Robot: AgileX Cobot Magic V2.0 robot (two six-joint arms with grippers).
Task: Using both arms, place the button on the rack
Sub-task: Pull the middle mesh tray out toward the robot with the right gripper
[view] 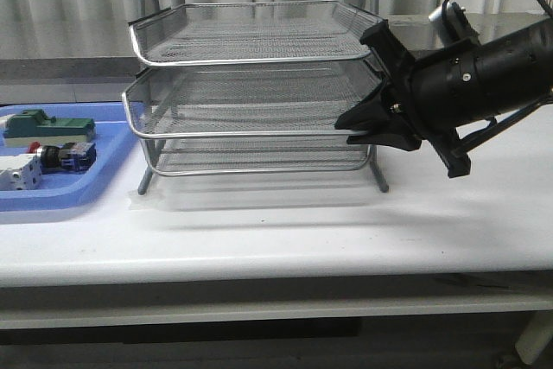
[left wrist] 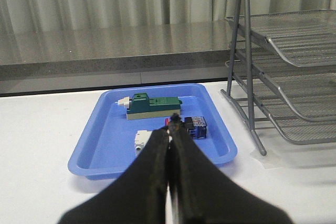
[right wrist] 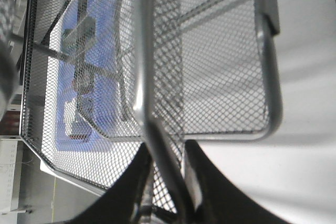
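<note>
Our right claw (view: 361,125) grips the rack (view: 251,84) rim; the left claw (left wrist: 170,129) is closed, empty, short of the tray (left wrist: 113,145) where the button (left wrist: 188,126) lies. We should hold the rack steady while the left opens over the button.

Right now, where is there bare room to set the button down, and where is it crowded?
The rack's three mesh tiers are bare, though the right tool grips the middle tier's right rim. Bare table runs in front of the rack. The blue tray is crowded by the button and other parts.
</note>
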